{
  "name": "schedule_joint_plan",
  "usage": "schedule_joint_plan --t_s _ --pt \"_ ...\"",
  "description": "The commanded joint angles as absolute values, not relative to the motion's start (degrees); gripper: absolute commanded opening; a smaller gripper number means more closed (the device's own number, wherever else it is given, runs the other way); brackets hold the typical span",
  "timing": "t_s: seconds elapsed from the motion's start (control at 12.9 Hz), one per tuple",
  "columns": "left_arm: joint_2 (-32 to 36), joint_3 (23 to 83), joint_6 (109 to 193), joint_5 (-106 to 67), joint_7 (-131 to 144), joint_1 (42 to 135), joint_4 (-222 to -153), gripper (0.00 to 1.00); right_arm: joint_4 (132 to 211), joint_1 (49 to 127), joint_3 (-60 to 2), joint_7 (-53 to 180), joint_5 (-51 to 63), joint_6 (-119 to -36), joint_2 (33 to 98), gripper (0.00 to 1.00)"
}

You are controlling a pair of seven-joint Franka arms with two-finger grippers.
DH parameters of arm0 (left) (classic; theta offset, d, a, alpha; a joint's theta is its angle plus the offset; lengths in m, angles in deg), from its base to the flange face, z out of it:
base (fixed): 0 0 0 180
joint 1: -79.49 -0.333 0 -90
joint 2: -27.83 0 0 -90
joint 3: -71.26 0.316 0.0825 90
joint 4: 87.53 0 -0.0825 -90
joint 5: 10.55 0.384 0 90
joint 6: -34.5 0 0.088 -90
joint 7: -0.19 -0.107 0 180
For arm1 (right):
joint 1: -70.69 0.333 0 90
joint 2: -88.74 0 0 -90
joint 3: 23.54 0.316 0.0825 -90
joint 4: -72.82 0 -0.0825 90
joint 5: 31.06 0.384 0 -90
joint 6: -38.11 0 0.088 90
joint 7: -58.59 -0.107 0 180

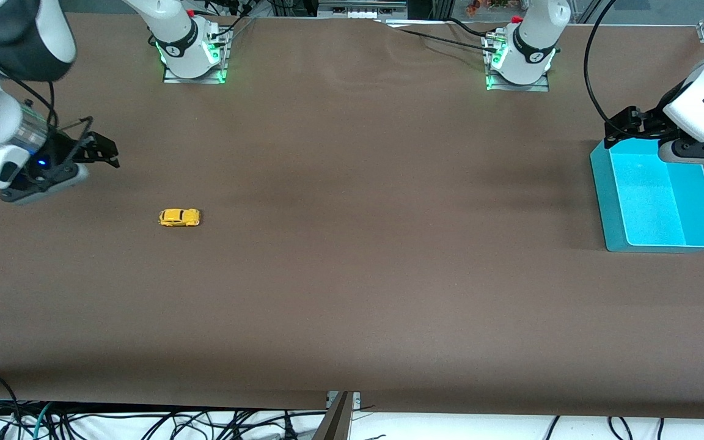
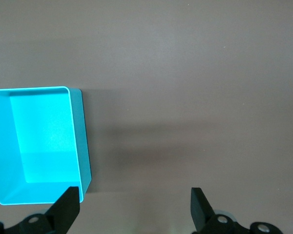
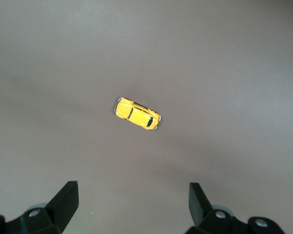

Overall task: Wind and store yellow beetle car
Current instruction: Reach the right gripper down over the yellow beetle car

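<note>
Your right pincer (image 1: 104, 153) hung with its jaws spread wide and nothing between them, above bare desk (image 1: 352, 293) at the right arm's end. In the right wrist view both black fingertips (image 3: 66, 195) stood well apart with the yellow beetle car (image 3: 136, 113) lying ahead of them, roughly centred between the two but clear of both. From the front camera, the yellow beetle car sat on its wheels on the desk, nearer to that camera than the spot under the right pincer and a little toward the middle of the desk. Its long axis ran along the desk's length, from one arm's end toward the other; in the right wrist view it lay at a slant to the line joining the fingertips, so you would probably have needed some wrist turn to close across its narrow sides.

Your left pincer (image 1: 624, 125) was likewise wide open and empty, waiting over the edge of the cyan bin (image 1: 602, 195) at the left arm's end, the bin empty inside. The car lay well apart from that bin, so the right arm was plainly the nearer one for the pick-up.
</note>
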State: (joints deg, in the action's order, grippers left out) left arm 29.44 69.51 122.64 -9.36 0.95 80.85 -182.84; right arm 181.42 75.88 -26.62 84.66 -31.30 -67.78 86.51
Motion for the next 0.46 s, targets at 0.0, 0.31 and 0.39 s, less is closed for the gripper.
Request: schedule_joint_plan --t_s 0.0,0.31,0.39 --pt "28.8 69.3 121.4 -10.5 1.3 80.5 -181.2 1.00 191.5 74.7 -24.7 94.6 -31.5 -77.9 87.8 1.00" --pt "28.8 69.3 121.4 -10.5 1.3 80.5 -181.2 1.00 196.3 74.5 -23.3 110.2 -31.5 -88.0 82.6 1.00" --pt "28.8 69.3 121.3 -10.5 1.3 80.5 -181.1 1.00 196.5 73.4 -22.5 113.8 -31.6 -89.8 81.2 1.00"
